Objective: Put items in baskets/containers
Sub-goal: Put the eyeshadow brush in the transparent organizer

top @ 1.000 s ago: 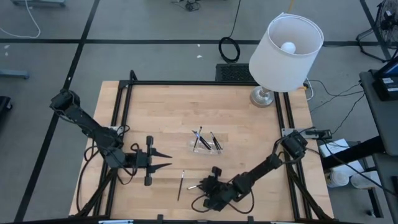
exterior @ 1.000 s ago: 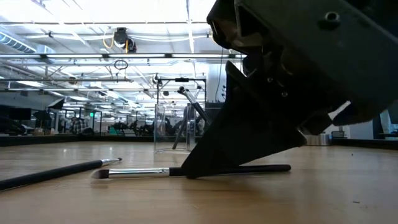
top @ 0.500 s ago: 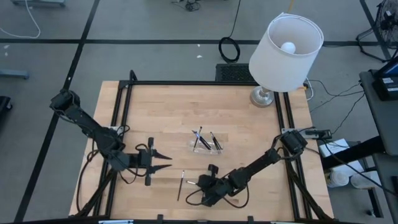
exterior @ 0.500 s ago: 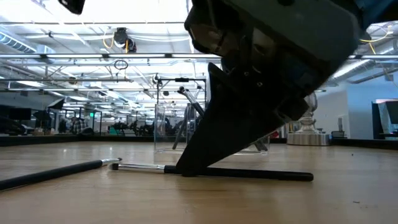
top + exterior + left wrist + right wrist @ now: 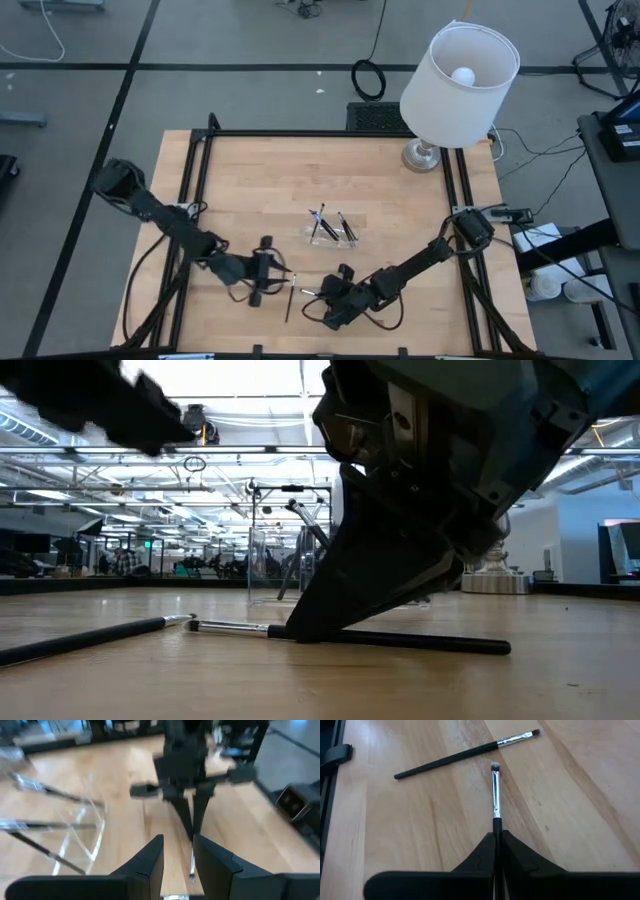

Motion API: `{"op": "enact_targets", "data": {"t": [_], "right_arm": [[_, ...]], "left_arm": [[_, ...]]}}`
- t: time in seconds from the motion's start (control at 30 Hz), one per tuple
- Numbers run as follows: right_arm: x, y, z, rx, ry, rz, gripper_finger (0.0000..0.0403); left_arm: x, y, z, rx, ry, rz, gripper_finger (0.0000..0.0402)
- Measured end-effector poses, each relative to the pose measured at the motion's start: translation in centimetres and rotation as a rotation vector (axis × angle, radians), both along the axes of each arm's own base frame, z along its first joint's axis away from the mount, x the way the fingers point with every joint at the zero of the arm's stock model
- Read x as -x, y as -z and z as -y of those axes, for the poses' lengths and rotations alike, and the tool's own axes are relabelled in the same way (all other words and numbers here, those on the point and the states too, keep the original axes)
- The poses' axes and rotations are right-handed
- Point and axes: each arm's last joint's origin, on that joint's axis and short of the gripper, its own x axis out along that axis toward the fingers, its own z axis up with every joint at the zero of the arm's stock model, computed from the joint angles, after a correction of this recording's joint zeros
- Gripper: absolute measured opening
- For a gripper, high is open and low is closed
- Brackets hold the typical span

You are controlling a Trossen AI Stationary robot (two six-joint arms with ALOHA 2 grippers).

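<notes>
— Where is the right gripper (image 5: 318, 293), and how do its fingers stand?

— Low at the near edge of the table (image 5: 260, 170), left of centre; the fingers are pressed together on the dark handle of a thin brush-like stick (image 5: 494, 795); the right wrist view shows the silvery ferrule and the tip pointing out ahead of the fingertips; the low view shows that stick (image 5: 400, 641) lying flat on the wood, the gripper's tip down on it.

— And the second loose stick?

— The second stick (image 5: 290, 297) lies on the wood just beside the pinched one; in the right wrist view it (image 5: 465, 754) lies slantwise past the held stick's tip, close to it, not touching.

— The left gripper (image 5: 287, 275)?

— Just left of the right gripper, above the wood near the loose stick; its fingers (image 5: 146, 865) are spread, nothing between them; its wrist view looks at the right gripper.

— The tray?

— The clear tray (image 5: 331, 234) sits near the table's middle, behind both grippers, with several dark sticks leaning inside it; the count cannot be told; a white lamp (image 5: 458, 80) stands at the far right corner.
</notes>
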Motion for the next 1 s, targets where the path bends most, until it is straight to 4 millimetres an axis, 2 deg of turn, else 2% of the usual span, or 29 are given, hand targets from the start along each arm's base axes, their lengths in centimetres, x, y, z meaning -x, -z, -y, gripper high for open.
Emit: {"op": "enact_targets", "data": {"t": [0.23,0.37,0.5,0.67,0.87,1.0], "right_arm": [[0.3,0.2,-0.1,-0.014,-0.004,-0.001,0.001],[0.4,0.2,-0.4,-0.014,-0.011,-0.001,0.001],[0.7,0.2,-0.8,-0.018,-0.008,-0.001,0.0009],[1.0,0.2,-1.0,-0.012,-0.002,0.0,0.0009],[1.0,0.2,-1.1,-0.013,-0.002,0.004,0.0009],[0.9,0.2,-1.0,-0.005,0.003,0.009,0.0009]], "left_arm": [[-1.8,3.0,-0.9,0.062,-0.03,-0.131,0.0116],[-2.8,3.3,-0.3,0.054,0.005,-0.147,0.013],[-3.9,3.4,0.5,0.03,0.036,-0.154,0.0167],[-4.6,4.2,1.0,-0.007,0.063,-0.251,0.0205],[-5.1,4.4,1.5,0.045,0.073,-0.283,0.0211],[-5.1,5.6,1.5,0.031,0.064,-0.322,0.0212]]}}
